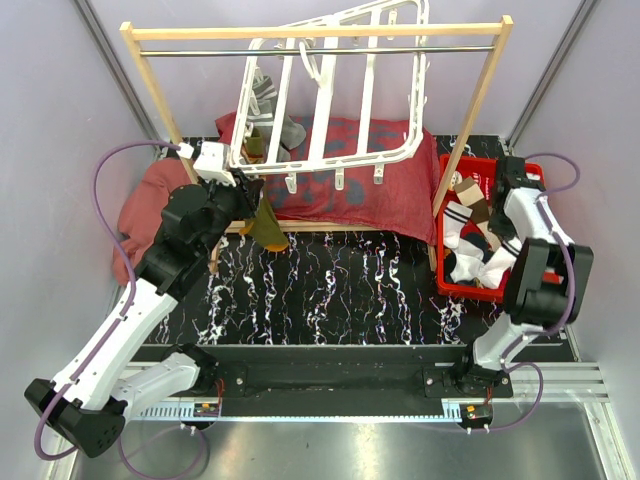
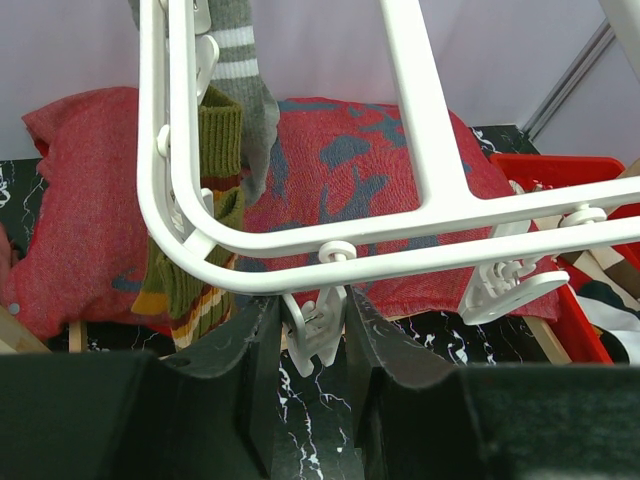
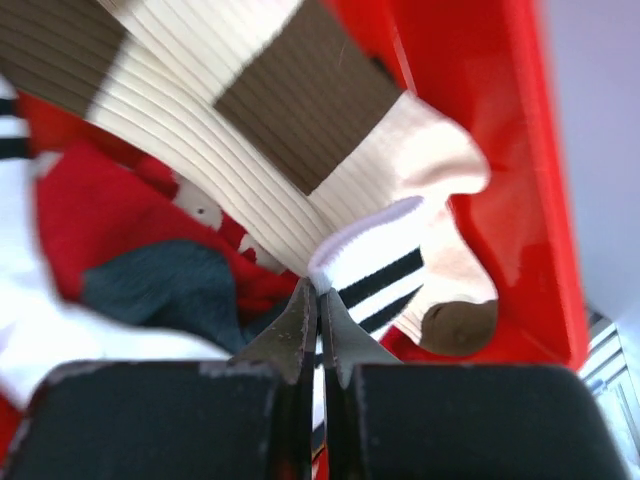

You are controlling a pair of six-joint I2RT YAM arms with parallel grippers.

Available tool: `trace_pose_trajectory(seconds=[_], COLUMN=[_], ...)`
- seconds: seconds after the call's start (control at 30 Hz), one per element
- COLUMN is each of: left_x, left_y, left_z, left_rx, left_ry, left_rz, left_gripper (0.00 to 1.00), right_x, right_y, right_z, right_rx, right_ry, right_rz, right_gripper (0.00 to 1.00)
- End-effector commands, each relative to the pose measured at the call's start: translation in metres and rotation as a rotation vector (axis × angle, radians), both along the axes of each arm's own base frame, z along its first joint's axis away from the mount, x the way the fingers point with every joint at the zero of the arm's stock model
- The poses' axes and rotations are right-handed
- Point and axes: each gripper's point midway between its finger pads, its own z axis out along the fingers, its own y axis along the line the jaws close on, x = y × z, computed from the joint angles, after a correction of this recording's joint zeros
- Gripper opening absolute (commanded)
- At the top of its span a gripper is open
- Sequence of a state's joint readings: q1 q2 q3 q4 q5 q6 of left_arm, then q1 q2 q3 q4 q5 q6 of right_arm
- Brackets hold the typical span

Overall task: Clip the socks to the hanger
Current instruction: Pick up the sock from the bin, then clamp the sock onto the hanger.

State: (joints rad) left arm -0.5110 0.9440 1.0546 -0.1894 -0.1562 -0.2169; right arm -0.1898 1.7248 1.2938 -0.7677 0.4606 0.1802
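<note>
While left gripper (image 2: 312, 312) squeezes one clip (image 2: 314, 338), right gripper (image 3: 320, 296) pinches one sock (image 3: 378, 265) (two hang)

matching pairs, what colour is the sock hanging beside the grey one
olive green sock, left wrist view

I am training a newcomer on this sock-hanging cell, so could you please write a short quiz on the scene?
1. What sits in the left pincer? A a clip of the hanger; B a sock; C nothing.
2. True or false: the right pincer stands wide open.
3. Fill in: the loose socks lie in a red ____.
Key: 1 A; 2 false, it is shut; 3 basket.
</note>
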Motion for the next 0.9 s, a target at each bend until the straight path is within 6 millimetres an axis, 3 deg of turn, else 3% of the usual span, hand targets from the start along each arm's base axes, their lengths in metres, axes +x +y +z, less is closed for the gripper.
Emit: trace_pose_trajectory(seconds=[0.0,0.1,0.17,0.2,0.23,0.27,0.3,0.47,0.57,0.67,0.7,0.77,0.8,0.87], left_x=[-0.006,-0.005,-0.004,-0.004,-0.005,-0.005,-0.005,-0.003,-0.001,-0.001,-0.001,-0.002,-0.001,-0.002], left_y=[0.004,0.005,0.006,0.005,0.005,0.005,0.005,0.008,0.008,0.007,0.007,0.007,0.007,0.007], left_z=[-0.003,-0.003,-0.003,-0.003,-0.003,-0.002,-0.003,-0.005,-0.005,-0.005,-0.005,-0.006,-0.006,-0.005], left_rx=[0.011,0.008,0.005,0.002,0.0,-0.002,-0.007,-0.012,-0.017,-0.038,-0.042,-0.056,-0.061,-0.072], left_ry=[0.036,0.037,0.039,0.041,0.042,0.041,0.045,0.053,0.059,0.067,0.068,0.078,0.078,0.08], left_rz=[-0.007,-0.006,-0.003,-0.006,-0.009,-0.01,-0.012,-0.005,-0.005,-0.006,-0.007,-0.002,0.002,0.0], left_gripper=[0.0,0.0,0.0,0.0,0.0,0.0,0.0,0.0,0.0,0.0,0.0,0.0,0.0,0.0], right_x=[0.016,0.022,0.028,0.026,0.026,0.026,0.02,-0.004,-0.031,-0.053,-0.064,-0.076,-0.087,-0.096], right_y=[0.011,0.034,0.061,0.069,0.074,0.097,0.105,0.163,0.196,0.229,0.249,0.27,0.293,0.313], right_z=[0.059,0.083,0.095,0.113,0.118,0.126,0.146,0.192,0.226,0.241,0.24,0.238,0.233,0.227], right_rx=[-0.022,-0.018,-0.019,-0.03,-0.023,-0.01,-0.01,0.076,0.14,0.232,0.279,0.338,0.372,0.382], right_ry=[-0.192,-0.276,-0.335,-0.397,-0.433,-0.467,-0.537,-0.746,-0.864,-0.914,-0.912,-0.908,-0.896,-0.884], right_rz=[0.047,0.14,0.249,0.279,0.297,0.366,0.389,0.635,0.787,0.931,1.003,1.059,1.124,1.168], right_gripper=[0.01,0.01,0.01,0.01,0.01,0.01,0.0,0.0,0.0,0.0,0.0,0.0,0.0,0.0])
